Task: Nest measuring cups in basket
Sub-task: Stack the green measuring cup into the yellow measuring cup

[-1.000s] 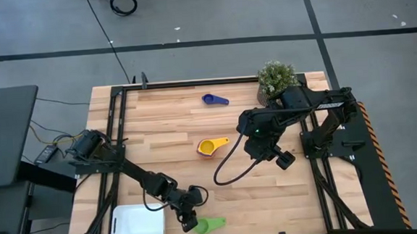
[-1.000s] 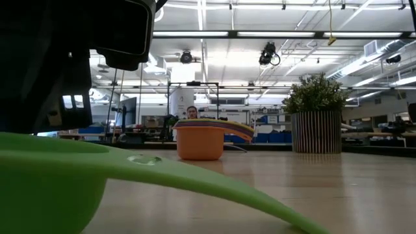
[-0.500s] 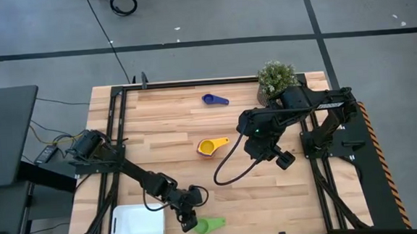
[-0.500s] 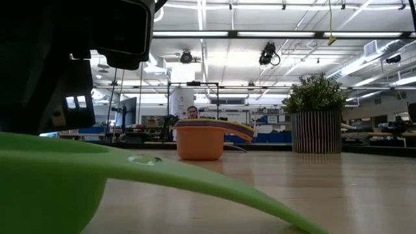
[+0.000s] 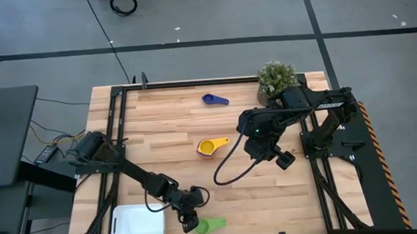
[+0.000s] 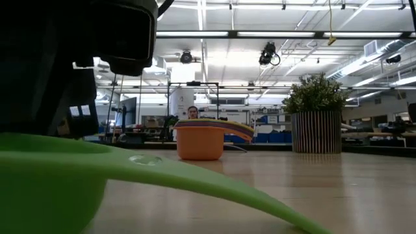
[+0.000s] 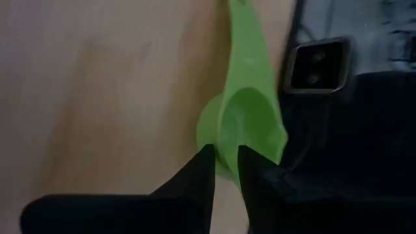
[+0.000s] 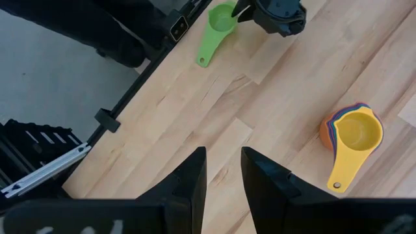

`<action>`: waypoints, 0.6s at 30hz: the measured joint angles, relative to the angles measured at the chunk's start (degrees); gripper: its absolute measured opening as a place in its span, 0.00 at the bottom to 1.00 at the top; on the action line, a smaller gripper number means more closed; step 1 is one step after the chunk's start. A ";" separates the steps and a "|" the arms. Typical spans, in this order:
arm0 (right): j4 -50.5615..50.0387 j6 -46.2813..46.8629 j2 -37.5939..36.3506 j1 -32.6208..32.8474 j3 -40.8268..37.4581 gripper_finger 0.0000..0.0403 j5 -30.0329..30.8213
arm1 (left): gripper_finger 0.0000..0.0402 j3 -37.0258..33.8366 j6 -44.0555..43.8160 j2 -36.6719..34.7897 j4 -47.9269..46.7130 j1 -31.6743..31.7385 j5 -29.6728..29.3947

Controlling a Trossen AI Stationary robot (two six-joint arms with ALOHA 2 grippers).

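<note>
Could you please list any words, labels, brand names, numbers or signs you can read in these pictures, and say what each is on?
None can be read.
Green measuring cup: a faint raised mark on the handle, too blurred to read.
Stacked measuring cups, basket: no print visible.
Room behind the table: any signs are too small to read.

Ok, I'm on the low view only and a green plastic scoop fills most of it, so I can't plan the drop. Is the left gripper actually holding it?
Observer: Yes. The left gripper is closed on the rim of the green plastic measuring cup.
Operator: Where's the basket from there?
Observer: The shallow white plastic basket sits right beside that cup, on the left arm's side.
Operator: Any cups I can't see?
Observer: A bright blue plastic measuring cup lies alone at the far side, near the potted plant.
</note>
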 joint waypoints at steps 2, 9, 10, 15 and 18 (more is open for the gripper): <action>0.01 0.00 0.00 0.00 0.00 0.25 0.00 | 0.19 0.04 -0.14 0.95 3.14 0.00 0.29; 0.00 0.00 0.00 -0.02 0.00 0.25 0.07 | 0.19 0.04 0.17 2.75 6.46 0.02 0.46; 0.00 0.00 0.00 0.00 0.00 0.25 0.07 | 0.19 0.04 0.17 2.77 6.48 0.02 0.60; 0.00 0.02 0.00 -0.02 0.00 0.25 0.13 | 0.19 0.02 -1.33 2.79 7.77 0.02 0.91; 0.00 0.04 0.00 -0.02 0.00 0.25 0.13 | 0.19 0.04 -2.19 2.79 8.93 0.02 1.48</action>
